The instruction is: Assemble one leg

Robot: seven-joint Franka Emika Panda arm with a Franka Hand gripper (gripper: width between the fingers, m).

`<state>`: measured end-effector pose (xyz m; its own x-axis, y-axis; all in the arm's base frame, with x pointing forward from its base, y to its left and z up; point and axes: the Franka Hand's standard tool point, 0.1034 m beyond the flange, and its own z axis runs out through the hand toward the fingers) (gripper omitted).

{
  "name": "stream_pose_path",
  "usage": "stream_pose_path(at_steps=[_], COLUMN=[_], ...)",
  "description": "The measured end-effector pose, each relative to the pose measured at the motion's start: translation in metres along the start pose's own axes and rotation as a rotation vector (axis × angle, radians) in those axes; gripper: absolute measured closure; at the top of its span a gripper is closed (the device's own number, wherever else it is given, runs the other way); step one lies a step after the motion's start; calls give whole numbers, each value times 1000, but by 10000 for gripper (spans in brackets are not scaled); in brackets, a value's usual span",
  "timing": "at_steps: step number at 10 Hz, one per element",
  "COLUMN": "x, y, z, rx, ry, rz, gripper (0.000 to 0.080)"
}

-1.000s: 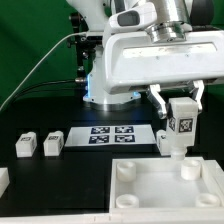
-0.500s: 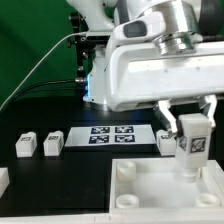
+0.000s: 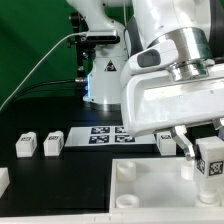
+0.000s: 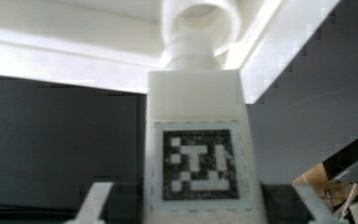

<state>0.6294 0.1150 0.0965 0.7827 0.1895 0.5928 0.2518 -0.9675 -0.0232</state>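
My gripper (image 3: 208, 148) is shut on a leg (image 3: 212, 165), a small white post with a black-and-white tag on its blocky end. It holds the leg upright over the exterior view's right part of the large white square panel (image 3: 150, 190), near a corner hole. In the wrist view the leg (image 4: 199, 130) fills the middle, tag facing the camera, its round end pointing at the white panel (image 4: 69, 55). Two more legs (image 3: 25, 146) (image 3: 53, 144) lie on the table at the exterior view's left. Another white part (image 3: 168, 143) sits behind the gripper.
The marker board (image 3: 110, 133) lies flat behind the panel. The robot's base (image 3: 105, 80) stands behind it. A white block (image 3: 3, 181) shows at the exterior view's left edge. A black cable runs across the table at the back left.
The gripper with the leg has moved toward the exterior view's right and lower, closer to the panel's right side.
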Motion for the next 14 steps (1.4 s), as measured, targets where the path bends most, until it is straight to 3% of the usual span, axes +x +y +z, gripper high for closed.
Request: stream_pose_path(at_steps=[8,14], x=[-17,-15], y=[-4,-2], z=[6,11], rx=[6,5], ry=[-21,-12], rz=[-2,-5], gripper=[506,505])
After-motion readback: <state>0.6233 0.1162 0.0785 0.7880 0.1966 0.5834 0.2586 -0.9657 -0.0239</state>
